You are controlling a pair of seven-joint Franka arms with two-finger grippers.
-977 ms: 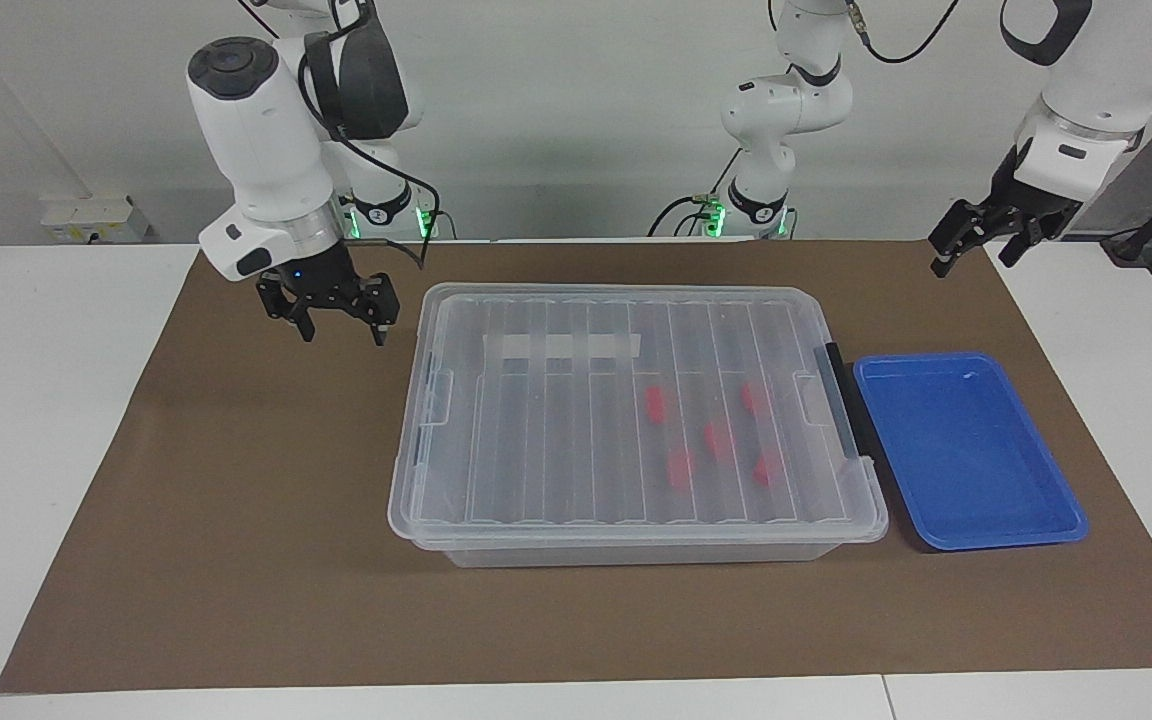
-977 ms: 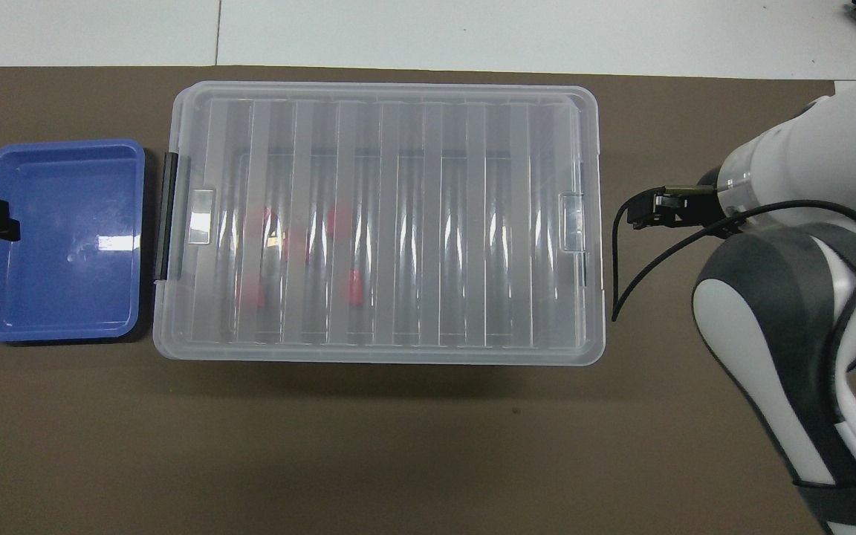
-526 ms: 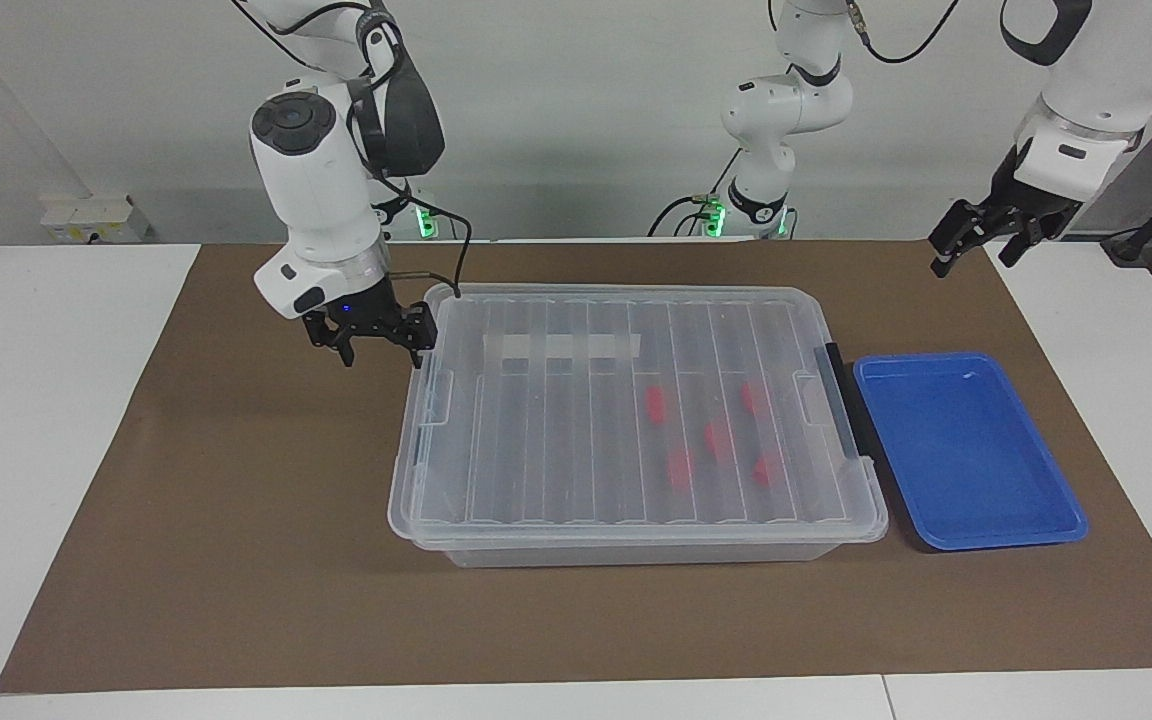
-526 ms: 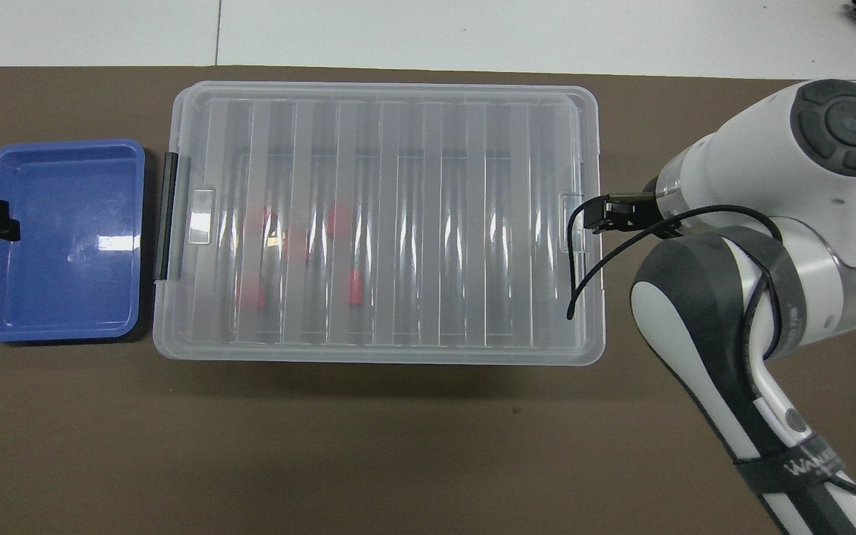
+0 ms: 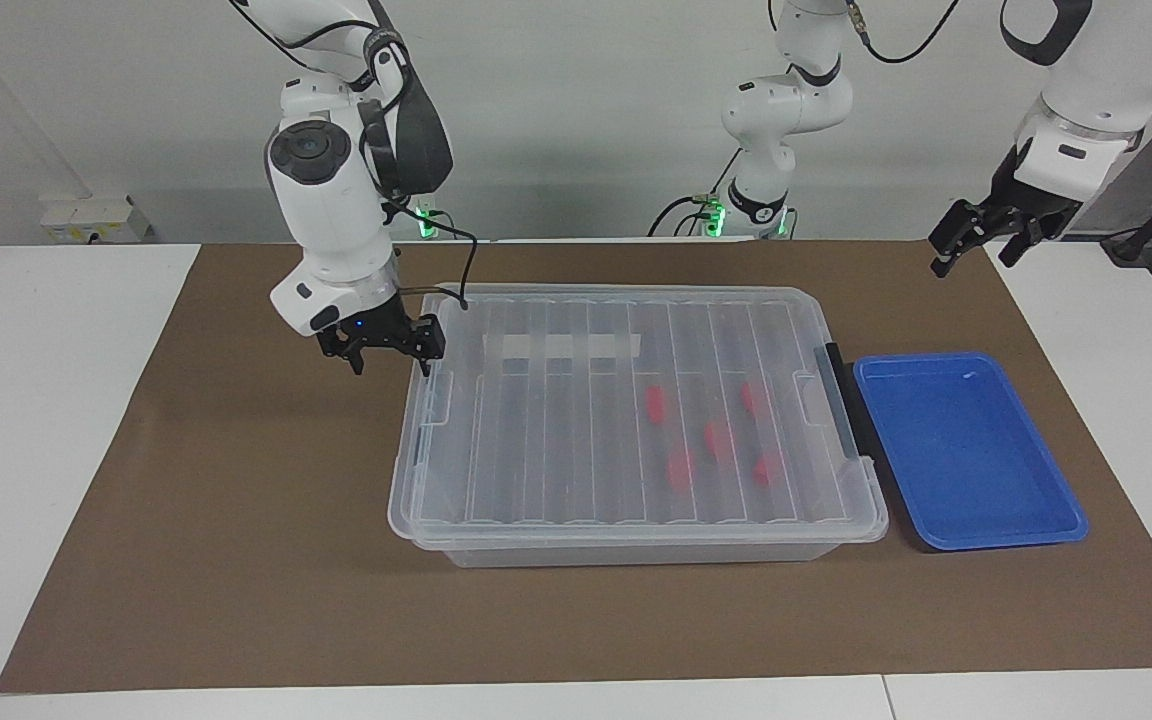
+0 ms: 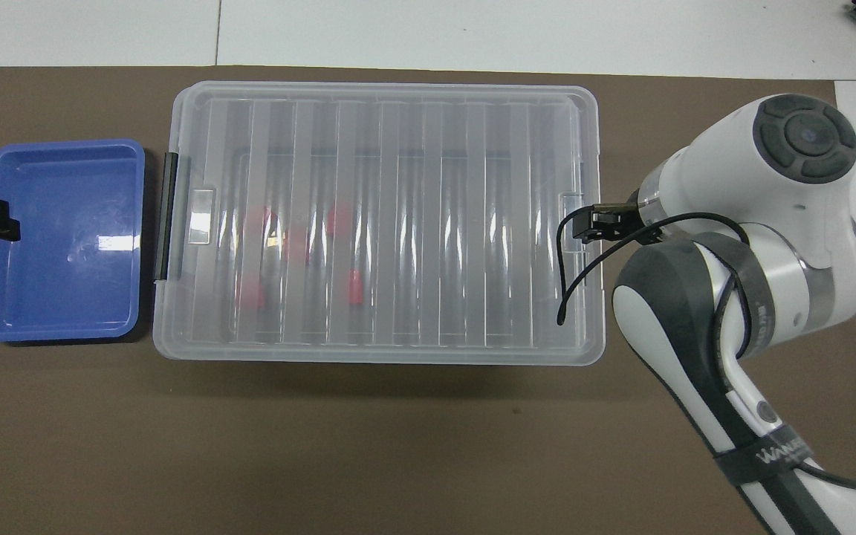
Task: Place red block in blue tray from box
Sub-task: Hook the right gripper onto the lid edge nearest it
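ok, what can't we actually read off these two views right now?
- Red blocks: seen only through the box's ribbed lid in both views; exact shapes blurred.
- Right gripper: over the box's end in the facing view; contact with the lid unclear. Overhead, its own arm covers most of it.
- Left gripper: overhead, cut off by the frame edge; only a tip shows over the blue tray.

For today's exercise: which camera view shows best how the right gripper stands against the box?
The facing view: the right gripper hangs open at the box's end edge, at lid height. The overhead view shows only its dark tip over the box's rim, its height unreadable.
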